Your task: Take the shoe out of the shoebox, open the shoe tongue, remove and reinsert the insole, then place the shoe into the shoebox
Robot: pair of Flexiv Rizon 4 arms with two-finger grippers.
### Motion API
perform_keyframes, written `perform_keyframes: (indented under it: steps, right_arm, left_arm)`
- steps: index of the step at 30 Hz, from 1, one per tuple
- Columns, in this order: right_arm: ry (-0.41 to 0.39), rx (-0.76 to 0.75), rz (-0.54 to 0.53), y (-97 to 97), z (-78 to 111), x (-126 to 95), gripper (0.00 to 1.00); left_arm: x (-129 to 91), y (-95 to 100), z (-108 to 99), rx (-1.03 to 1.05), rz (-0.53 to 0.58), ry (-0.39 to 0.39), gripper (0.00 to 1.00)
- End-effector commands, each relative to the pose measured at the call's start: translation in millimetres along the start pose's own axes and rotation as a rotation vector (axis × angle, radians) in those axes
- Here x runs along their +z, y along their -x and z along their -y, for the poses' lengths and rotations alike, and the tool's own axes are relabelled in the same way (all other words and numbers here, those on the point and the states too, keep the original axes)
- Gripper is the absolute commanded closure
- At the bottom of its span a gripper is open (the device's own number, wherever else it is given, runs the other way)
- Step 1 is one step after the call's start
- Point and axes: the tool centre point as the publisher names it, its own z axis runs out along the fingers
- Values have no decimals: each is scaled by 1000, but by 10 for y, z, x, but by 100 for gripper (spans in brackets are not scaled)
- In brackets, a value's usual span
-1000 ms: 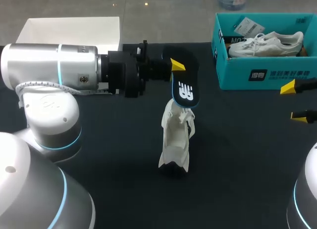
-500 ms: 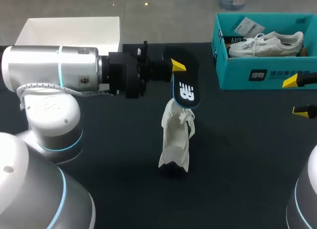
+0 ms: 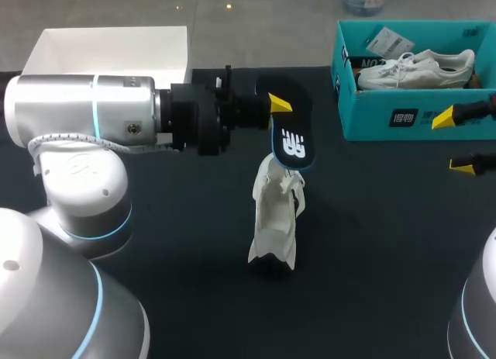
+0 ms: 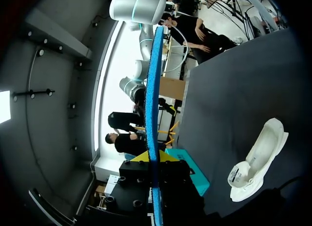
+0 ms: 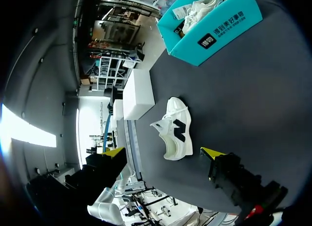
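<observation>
The left gripper (image 3: 279, 105) is pinched on a flat black foam insole (image 3: 291, 138) with a bright blue underside. In the left wrist view the insole runs edge-on between the two fingers as a thin blue strip reaching out well ahead of them. The black face carries a white logo mark just below the grip.

Under the insole's free end, a white low-top lace-up shoe (image 3: 275, 219) stands on its sole on the dark table (image 3: 372, 243). From the head view I cannot tell whether the insole's end touches the shoe's collar. The shoe's mouth gapes open, and there is a dark mark on its side and a small printed label on the opened tongue.

The right gripper (image 3: 457, 142) hangs over the table with its yellow-tipped fingers spread wide and nothing between them. The shoe sits ahead of it, well apart. Just beyond this gripper is a teal cardboard shoebox (image 3: 372, 122) with its top open and black print on the wall facing the gripper. A second white shoe (image 3: 418, 68) lies on its side inside, with a printed paper tag (image 3: 390, 41) beside it.

Behind the left gripper's wrist, at the table's far edge, stands an open white cardboard box (image 3: 108, 49), well apart from the shoe.
</observation>
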Motion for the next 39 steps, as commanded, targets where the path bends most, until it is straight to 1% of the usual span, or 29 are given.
perform_keyframes:
  steps: [1, 11, 19, 24, 26, 27, 39]
  right_arm:
    - [-41, 7, 4, 2, -75, 52, 0]
    - [-51, 21, -12, 17, -28, 120, 0]
    - [-51, 21, -12, 17, -28, 120, 0]
    - [-51, 21, -12, 17, -28, 120, 0]
    - [-51, 21, -12, 17, -28, 120, 0]
    - [-51, 21, -12, 17, -28, 120, 0]
    - [-51, 21, -12, 17, -28, 120, 0]
  left_arm:
    - [23, 0, 11, 0, 2, 5, 100]
    - [38, 13, 16, 2, 4, -1, 100]
    - [43, 71, 48, -3, 14, -11, 100]
    - [-12, 73, 122, -43, -3, -18, 100]
    - [-35, 112, 171, -70, 7, -18, 100]
    - [-52, 148, 207, -92, 11, -31, 100]
    - [-52, 148, 207, -92, 11, -31, 100]
